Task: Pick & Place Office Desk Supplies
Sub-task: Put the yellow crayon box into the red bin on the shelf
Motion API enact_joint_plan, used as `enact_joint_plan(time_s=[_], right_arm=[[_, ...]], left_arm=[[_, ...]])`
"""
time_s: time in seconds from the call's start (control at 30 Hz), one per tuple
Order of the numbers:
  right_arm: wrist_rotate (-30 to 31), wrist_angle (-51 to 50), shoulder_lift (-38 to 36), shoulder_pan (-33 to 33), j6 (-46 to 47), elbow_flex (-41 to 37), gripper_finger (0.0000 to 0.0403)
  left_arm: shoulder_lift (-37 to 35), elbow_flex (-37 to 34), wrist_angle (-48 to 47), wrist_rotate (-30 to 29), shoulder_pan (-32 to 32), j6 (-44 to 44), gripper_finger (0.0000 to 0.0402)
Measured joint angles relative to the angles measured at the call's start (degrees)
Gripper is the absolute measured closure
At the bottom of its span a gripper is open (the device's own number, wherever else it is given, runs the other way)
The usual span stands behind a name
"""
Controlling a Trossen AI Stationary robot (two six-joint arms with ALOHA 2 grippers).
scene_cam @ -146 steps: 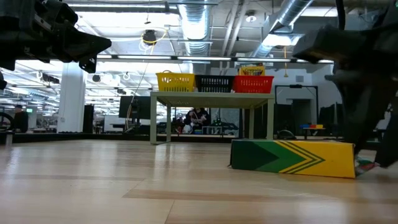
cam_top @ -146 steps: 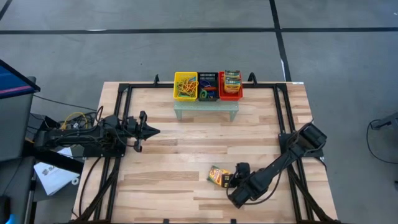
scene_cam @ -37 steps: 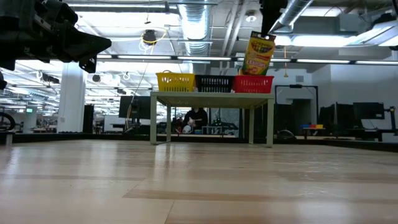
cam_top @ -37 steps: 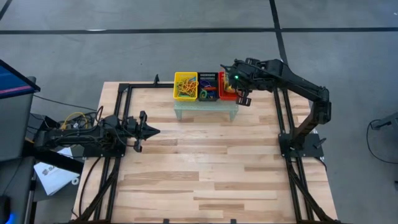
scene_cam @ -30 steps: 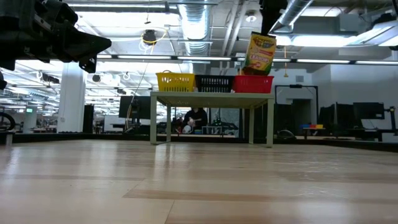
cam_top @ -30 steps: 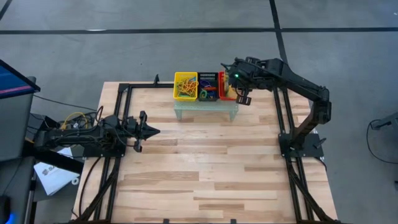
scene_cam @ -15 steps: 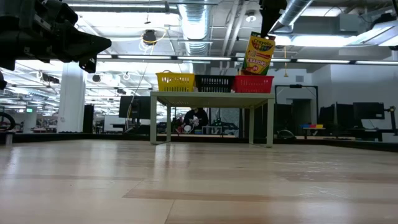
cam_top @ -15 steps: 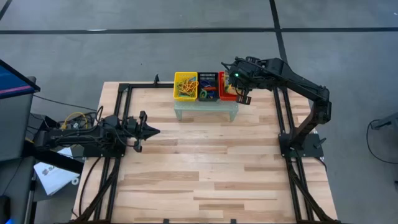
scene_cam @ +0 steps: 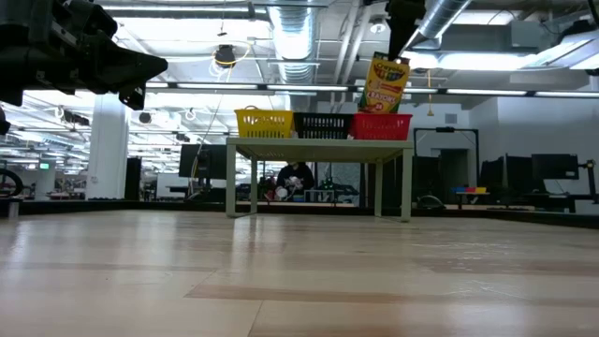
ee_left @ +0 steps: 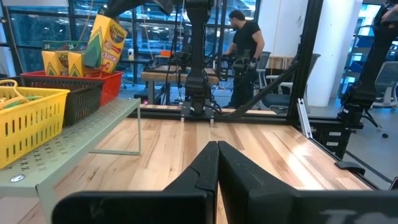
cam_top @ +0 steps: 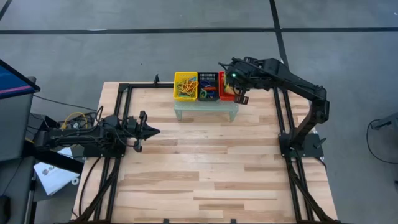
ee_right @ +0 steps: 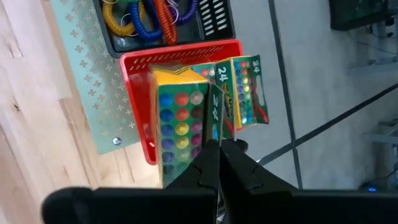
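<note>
**A:** Where's the right gripper [cam_top: 227, 79]?

**B:** Top centre of the high view, over the red mesh basket [cam_top: 229, 94] on the pale green stand [cam_top: 206, 111]. Its fingers are clamped on a crayon box [scene_cam: 385, 81], hanging tilted just above the basket rim in the low view.

**A:** Anything in there already?

**B:** Two more crayon boxes [ee_right: 239, 93] standing on end in the red basket, seen from the right wrist.

**A:** And the neighbours?

**B:** Black mesh basket [cam_top: 208, 78] in the middle with blue and red loops [ee_right: 145, 18]; yellow mesh basket [cam_top: 185, 86] with rubber bands [cam_top: 186, 86].

**A:** Left arm?

**B:** Left gripper [cam_top: 152, 130] at the left middle of the table [cam_top: 205, 168], fingers pressed together, holding nothing.
</note>
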Motion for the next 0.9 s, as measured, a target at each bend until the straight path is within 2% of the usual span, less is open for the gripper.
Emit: enact_joint_plan(time_s=[0.37,0.9], right_arm=[[0.70,-2.70,2.19,-0.44,-1.16,0.00,0.0403],[-0.10,-0.77,3.14,-2.31,-2.25,0.00,0.0403]], left_arm=[[0.00,-0.01,0.01,0.00,0.00,0.02,0.0402],[0.00,0.00,-0.01,0.02,0.00,0.02,0.0402]])
